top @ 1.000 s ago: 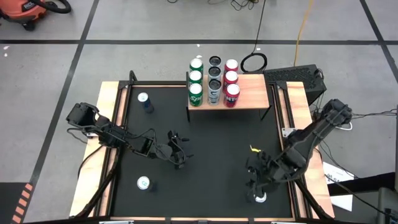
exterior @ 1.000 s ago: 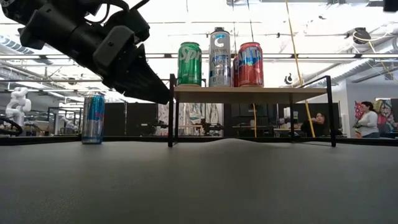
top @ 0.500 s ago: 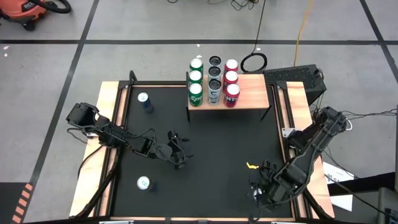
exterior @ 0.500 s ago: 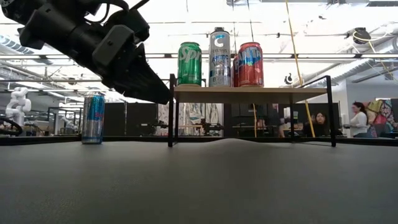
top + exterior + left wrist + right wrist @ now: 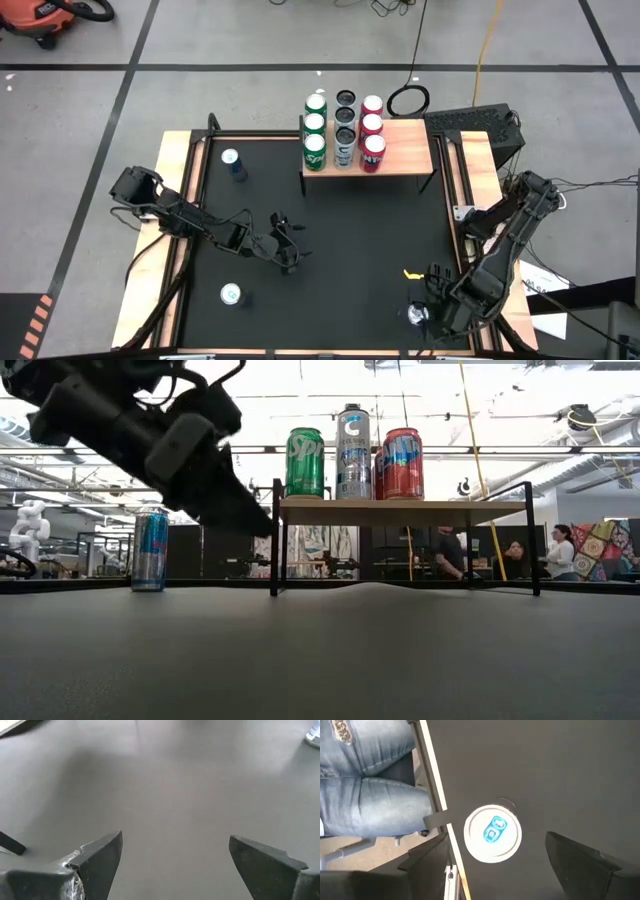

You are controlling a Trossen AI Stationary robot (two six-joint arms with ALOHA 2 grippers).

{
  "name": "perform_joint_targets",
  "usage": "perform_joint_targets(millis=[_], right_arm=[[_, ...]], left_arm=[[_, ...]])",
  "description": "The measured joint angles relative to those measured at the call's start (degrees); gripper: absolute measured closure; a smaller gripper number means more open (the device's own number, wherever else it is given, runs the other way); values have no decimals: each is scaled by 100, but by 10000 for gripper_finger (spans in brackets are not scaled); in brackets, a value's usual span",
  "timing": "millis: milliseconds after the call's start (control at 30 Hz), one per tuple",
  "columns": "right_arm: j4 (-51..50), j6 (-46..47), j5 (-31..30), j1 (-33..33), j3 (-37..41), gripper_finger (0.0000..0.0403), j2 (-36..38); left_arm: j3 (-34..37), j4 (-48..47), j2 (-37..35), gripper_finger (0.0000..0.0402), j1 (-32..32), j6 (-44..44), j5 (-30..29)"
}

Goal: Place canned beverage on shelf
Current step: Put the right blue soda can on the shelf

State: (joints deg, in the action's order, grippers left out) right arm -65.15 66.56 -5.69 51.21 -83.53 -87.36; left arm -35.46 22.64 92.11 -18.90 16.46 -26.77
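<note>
The light-wood shelf point(image 5: 400, 148) stands at the mat's far edge and carries three rows of cans: green point(image 5: 314, 150), silver point(image 5: 345, 145) and red point(image 5: 373, 150). Three cans stand on the black mat: a blue one at far left point(image 5: 232, 161), one at near left point(image 5: 231, 294) and a white-topped one at near right point(image 5: 417, 315). My right gripper point(image 5: 428, 300) is open above that near-right can. In the right wrist view the can's top point(image 5: 492, 832) shows between the fingers, which do not touch it. My left gripper point(image 5: 287, 247) is open and empty over the mat's left half.
The mat's wooden frame point(image 5: 436, 785) runs close beside the near-right can. A person in jeans point(image 5: 365, 775) sits just past that edge. Other people show in the room behind the shelf point(image 5: 560, 550). The middle of the mat point(image 5: 350, 230) is bare.
My right gripper has moved toward the table's near right corner. The white-topped can, which the gripper covered half a second ago, now shows beside it. The cans have kept their places.
</note>
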Motion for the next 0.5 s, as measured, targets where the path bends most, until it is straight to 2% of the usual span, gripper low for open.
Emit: perform_joint_targets(millis=[267,500], right_arm=[[-83,-171,-153,276,0,87,-2],[-105,-260,-212,292,2,87,-9]], left_arm=[[0,587,601,30,2,261,-54],[-2,919,730,30,4,263,-52]])
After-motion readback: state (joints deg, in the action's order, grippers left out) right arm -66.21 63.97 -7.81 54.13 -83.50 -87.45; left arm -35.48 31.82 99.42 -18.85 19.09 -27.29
